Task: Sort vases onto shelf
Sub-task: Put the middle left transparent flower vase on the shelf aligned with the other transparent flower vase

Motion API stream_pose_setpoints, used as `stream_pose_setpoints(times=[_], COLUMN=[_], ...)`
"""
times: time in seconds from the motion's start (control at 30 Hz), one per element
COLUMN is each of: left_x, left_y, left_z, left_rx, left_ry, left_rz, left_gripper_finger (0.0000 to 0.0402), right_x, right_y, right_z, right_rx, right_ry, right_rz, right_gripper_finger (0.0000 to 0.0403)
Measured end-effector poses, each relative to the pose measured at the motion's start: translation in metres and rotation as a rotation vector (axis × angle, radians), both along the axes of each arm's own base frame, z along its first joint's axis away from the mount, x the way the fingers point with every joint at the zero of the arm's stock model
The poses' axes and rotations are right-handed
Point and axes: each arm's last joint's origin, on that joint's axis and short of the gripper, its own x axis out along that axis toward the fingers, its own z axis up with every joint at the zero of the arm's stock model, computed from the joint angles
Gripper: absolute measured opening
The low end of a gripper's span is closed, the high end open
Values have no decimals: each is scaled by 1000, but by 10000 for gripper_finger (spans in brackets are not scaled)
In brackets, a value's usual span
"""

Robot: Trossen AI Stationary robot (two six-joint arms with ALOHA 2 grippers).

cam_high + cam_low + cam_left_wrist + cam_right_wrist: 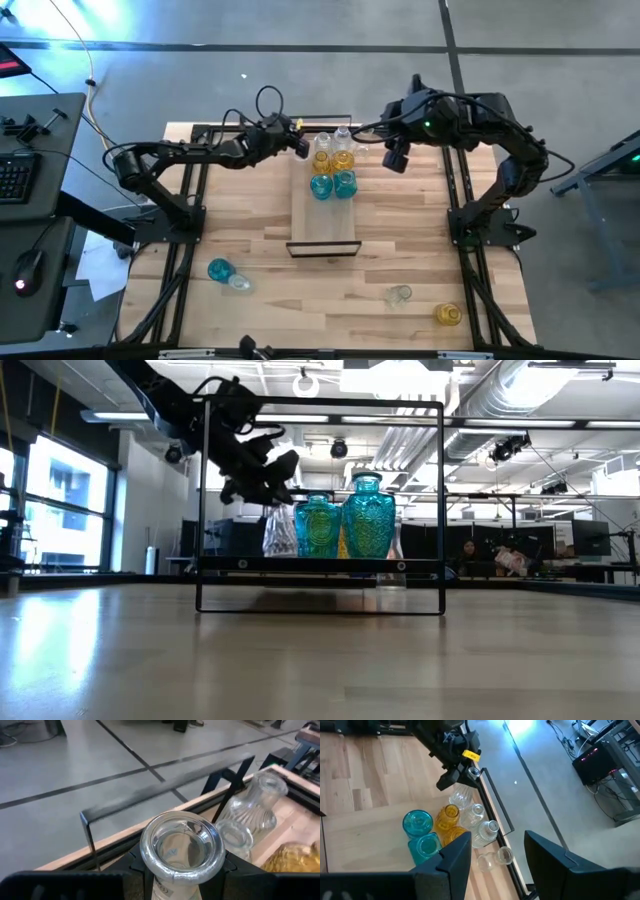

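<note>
A teal vase lies on the surface's near left. The left gripper, jaws clamped on a clear vase, hovers at the shelf's far end beside standing vases; the right gripper, jaws parted and empty, hangs alongside.

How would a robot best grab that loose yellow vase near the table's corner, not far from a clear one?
By its narrow neck, from straight above. The amber vase seems to lie on its side. The neck looks slim enough to pinch, while the round belly is probably too wide.
</note>
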Motion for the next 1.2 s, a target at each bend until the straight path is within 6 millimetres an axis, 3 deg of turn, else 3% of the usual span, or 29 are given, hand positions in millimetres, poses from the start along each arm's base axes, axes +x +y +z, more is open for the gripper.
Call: stream_pose_setpoints(times=[0.7,1.2], left_x=[-3,-2], left_y=[5,4], left_z=[1,1], left_rx=[4,-6], left_ry=[-5,-14], left_rz=[19,-3], left_gripper_finger=[95,140], right_x=[-1,-1], right_y=[0,0], right_z=[1,1], right_rx=[2,2], right_ry=[-5,-5], right_rz=[-2,-2], right_gripper_finger=[167,167])
